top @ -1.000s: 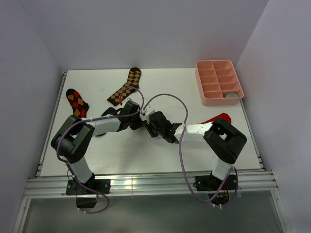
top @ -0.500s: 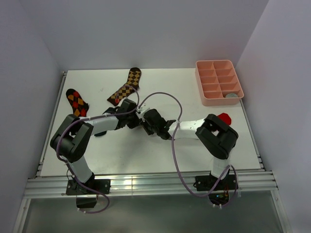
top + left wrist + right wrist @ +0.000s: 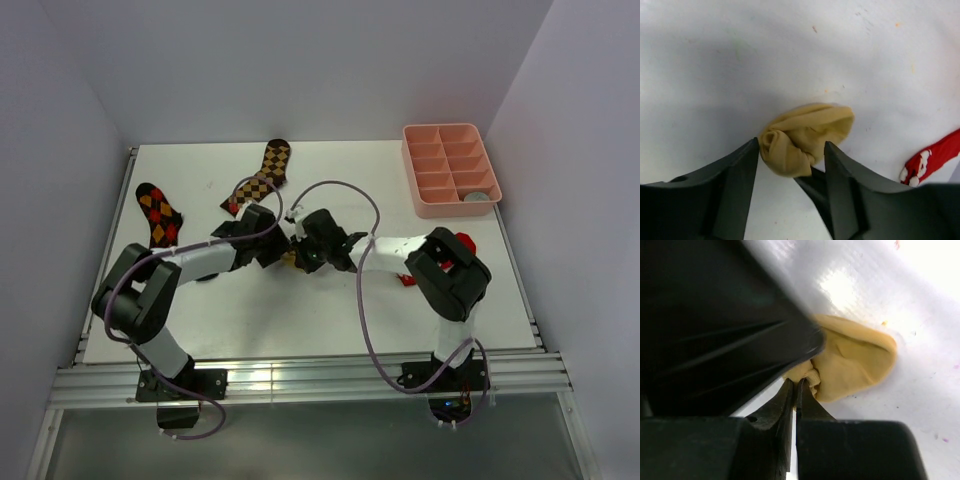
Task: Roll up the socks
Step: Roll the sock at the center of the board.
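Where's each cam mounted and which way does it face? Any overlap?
Top external: above and behind the bases, facing down at the table; left arm and right arm both show whole.
Left wrist: on the left arm, facing down at the mustard sock between the fingers of the open left gripper.
Right wrist: on the right arm, low, facing along the right gripper, shut on the sock's edge; the left gripper blocks the upper left.
Shared: both wrist views show the mustard sock.

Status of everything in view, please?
Mustard yellow ankle sock: partly rolled.
Left gripper: open, straddling it.
Right gripper: shut at its rolled end.
Red sock with white trim: unrolled.
Brown checkered sock: flat, unrolled.
Black diamond-patterned sock: flat, unrolled.
Pink plastic divided tray: holds one grey item.
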`<state>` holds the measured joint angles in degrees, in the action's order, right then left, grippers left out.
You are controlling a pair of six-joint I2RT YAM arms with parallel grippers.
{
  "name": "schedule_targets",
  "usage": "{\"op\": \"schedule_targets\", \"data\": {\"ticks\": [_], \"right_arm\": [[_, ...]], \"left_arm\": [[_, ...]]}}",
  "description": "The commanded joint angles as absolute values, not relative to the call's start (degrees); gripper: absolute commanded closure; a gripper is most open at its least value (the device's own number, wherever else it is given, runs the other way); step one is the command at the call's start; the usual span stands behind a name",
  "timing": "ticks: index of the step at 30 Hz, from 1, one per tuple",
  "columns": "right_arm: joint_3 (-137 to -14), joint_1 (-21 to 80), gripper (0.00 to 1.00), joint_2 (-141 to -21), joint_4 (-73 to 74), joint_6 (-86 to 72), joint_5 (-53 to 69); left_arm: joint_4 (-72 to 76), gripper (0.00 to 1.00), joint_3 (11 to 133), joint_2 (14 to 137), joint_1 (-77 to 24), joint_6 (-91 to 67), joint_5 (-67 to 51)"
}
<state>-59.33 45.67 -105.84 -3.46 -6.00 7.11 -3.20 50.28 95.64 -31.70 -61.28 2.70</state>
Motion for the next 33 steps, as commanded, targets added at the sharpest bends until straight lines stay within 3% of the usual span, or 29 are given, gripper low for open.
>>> {"op": "schedule_targets", "data": {"ticks": [1, 8, 11, 23, 33], "right_arm": [[-59.8, 41.2, 1.0, -108.0, 4.2, -12.5, 25.7], [-60.4, 33.4, 1.0, -114.4, -1.9, -23.9, 48.6], [-62.3, 31.9, 1.0, -116.8, -1.8, -26.4, 51.9], [-71.6, 30.6, 1.0, -121.3, 9.4, -25.6, 51.6], [-70.8, 30.6, 1.0, -122.0, 7.7, -27.9, 49.0]], "left_arm": [[-0.5, 0.39, 48.6, 89.8, -33.2, -62.1, 3.7], [2.6, 0.37, 44.7, 86.8, -33.2, -63.0, 4.6], [3.9, 0.37, 43.1, 86.2, -33.2, -63.1, 3.7], [6.9, 0.4, 38.8, 86.4, -33.4, -64.5, 2.6], [5.7, 0.5, 38.3, 89.0, -33.5, -65.9, 2.1]]}}
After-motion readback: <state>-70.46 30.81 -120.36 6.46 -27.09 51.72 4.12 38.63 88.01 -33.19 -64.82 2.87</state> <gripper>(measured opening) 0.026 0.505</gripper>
